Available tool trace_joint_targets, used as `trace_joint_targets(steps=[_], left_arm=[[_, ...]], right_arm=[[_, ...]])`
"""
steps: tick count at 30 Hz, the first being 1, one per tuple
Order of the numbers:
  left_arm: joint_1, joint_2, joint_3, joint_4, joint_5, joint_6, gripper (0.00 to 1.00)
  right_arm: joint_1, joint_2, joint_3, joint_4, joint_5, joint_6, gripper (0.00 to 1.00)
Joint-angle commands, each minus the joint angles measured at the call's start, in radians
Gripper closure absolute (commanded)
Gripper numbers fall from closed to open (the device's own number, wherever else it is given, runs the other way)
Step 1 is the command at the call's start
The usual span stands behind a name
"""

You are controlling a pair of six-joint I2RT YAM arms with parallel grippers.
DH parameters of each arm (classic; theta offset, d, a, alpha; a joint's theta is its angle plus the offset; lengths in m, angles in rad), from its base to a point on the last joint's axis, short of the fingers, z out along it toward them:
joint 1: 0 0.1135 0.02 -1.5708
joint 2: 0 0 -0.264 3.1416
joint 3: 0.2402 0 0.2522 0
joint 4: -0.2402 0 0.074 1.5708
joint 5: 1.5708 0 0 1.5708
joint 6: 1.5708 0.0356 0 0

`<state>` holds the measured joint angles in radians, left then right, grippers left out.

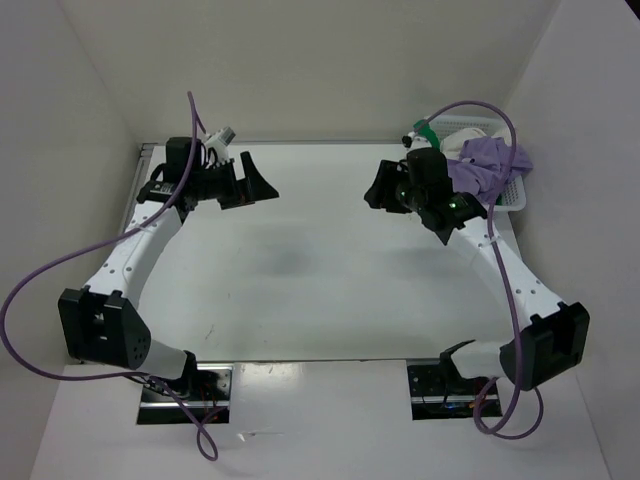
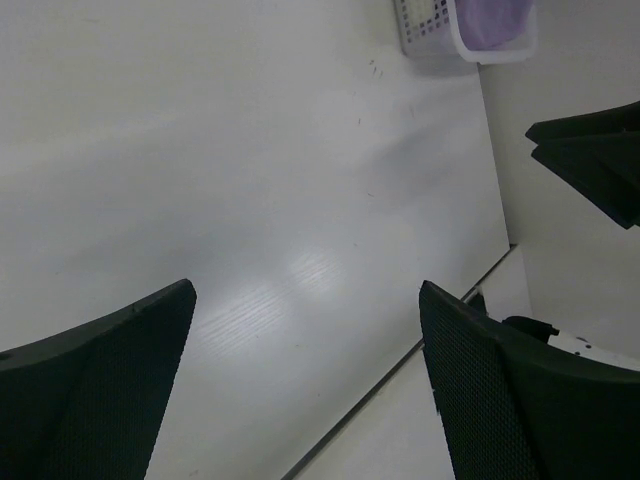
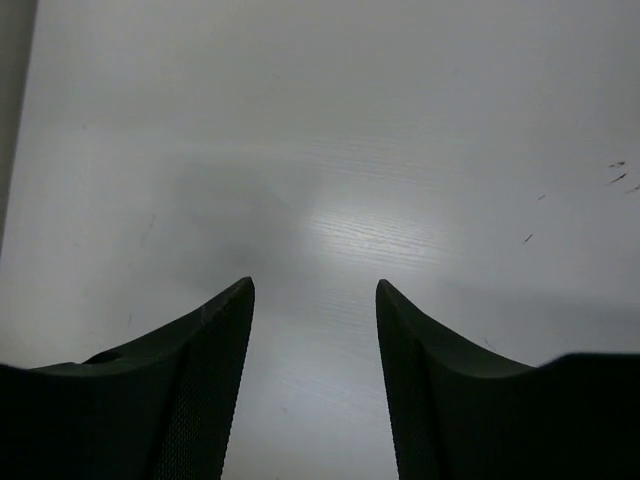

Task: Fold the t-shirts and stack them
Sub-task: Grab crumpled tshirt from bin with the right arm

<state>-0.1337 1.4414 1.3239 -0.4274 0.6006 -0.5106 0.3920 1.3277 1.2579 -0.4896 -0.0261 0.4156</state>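
Three t-shirts were the job, and as far as I could see none of them was out on the worktop (image 1: pixel 300 290). They sat bundled in the white mesh basket (image 1: pixel 515 196). The lavender t-shirt (image 1: pixel 490 160) was heaped on top and spilling over the basket's rim. A bit of the green t-shirt (image 1: pixel 425 131) showed at the basket's far end. Some pale cloth behind the lavender one I took for the cream t-shirt (image 1: pixel 465 134), though I could not be sure of it.

The right gripper (image 1: pixel 384 190) hung just beside the basket, above the worktop. Its fingers were spread and held nothing, and its wrist view showed only bare worktop between them. The left gripper (image 1: pixel 262 181) was well apart from the basket, on the opposite side of the worktop, also spread wide and carrying nothing. Its wrist view caught the basket and the lavender cloth in the distance.

I judged that we were at the very start, with the first shirt not yet fetched. The next move fell to the right arm, being nearest. It would have to turn toward the basket, drop onto the lavender heap, pinch a single layer and draw it out onto the worktop. The risk I saw was dragging a second shirt, or the light basket, along with it.
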Motion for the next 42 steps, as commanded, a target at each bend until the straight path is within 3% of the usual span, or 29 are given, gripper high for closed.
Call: trace_joint_targets(steps=[1,4,7,8,9,11,14,18,22,23,24,26,29,35,38,41,42], left_arm=[[0.002,-0.010,-0.009,0.058,0.057,-0.026,0.01],[0.011,-0.019,-0.018,0.047,0.057,-0.016,0.01],[0.011,-0.044,-0.057,0.056,0.080,-0.016,0.05],[0.011,-0.053,-0.069,0.056,0.090,-0.016,0.13],[0.011,-0.062,-0.093,0.070,0.090,-0.025,0.23],[0.011,-0.075,-0.107,0.070,0.090,-0.025,0.52],[0.011,-0.085,-0.120,0.070,0.081,-0.034,0.83],[-0.015,-0.111,-0.129,0.052,0.044,-0.043,0.97],[-0.038,-0.142,-0.138,0.042,0.034,-0.043,0.94],[-0.047,-0.154,-0.150,0.053,0.034,-0.043,0.83],[-0.047,-0.154,-0.172,0.053,0.034,-0.054,0.76],[-0.066,-0.179,-0.193,0.067,0.034,-0.063,0.65],[-0.086,-0.200,-0.221,0.076,0.034,-0.063,0.56],[-0.105,-0.200,-0.230,0.085,0.034,-0.063,0.53],[-0.106,-0.191,-0.239,0.095,0.034,-0.063,0.51],[-0.106,-0.191,-0.239,0.095,0.034,-0.063,0.51],[-0.106,-0.182,-0.239,0.095,0.034,-0.063,0.51]], right_arm=[[-0.010,-0.079,-0.031,0.051,-0.030,0.002,0.44],[-0.010,-0.090,-0.031,0.060,-0.132,0.012,0.39],[-0.010,-0.124,-0.031,0.088,-0.123,0.009,0.49],[-0.010,-0.111,-0.031,0.063,-0.104,0.009,0.55],[-0.010,-0.101,-0.019,0.046,-0.060,0.009,0.69],[-0.010,-0.072,0.003,0.020,-0.017,0.009,0.84],[-0.034,-0.035,0.037,-0.007,0.063,0.009,0.95],[-0.198,0.063,0.112,-0.030,0.187,0.061,0.95],[-0.338,0.213,0.233,-0.090,0.282,0.042,0.77],[-0.364,0.234,0.248,-0.090,0.296,0.029,0.63],[-0.405,0.263,0.265,-0.080,0.296,0.029,0.55],[-0.439,0.274,0.274,-0.069,0.340,0.029,0.48],[-0.505,0.323,0.275,-0.040,0.370,0.009,0.38],[-0.551,0.404,0.275,-0.001,0.378,0.018,0.28],[-0.573,0.458,0.323,0.011,0.336,0.028,0.28],[-0.582,0.488,0.347,0.011,0.289,0.028,0.33],[-0.582,0.498,0.347,0.011,0.264,0.028,0.40]])
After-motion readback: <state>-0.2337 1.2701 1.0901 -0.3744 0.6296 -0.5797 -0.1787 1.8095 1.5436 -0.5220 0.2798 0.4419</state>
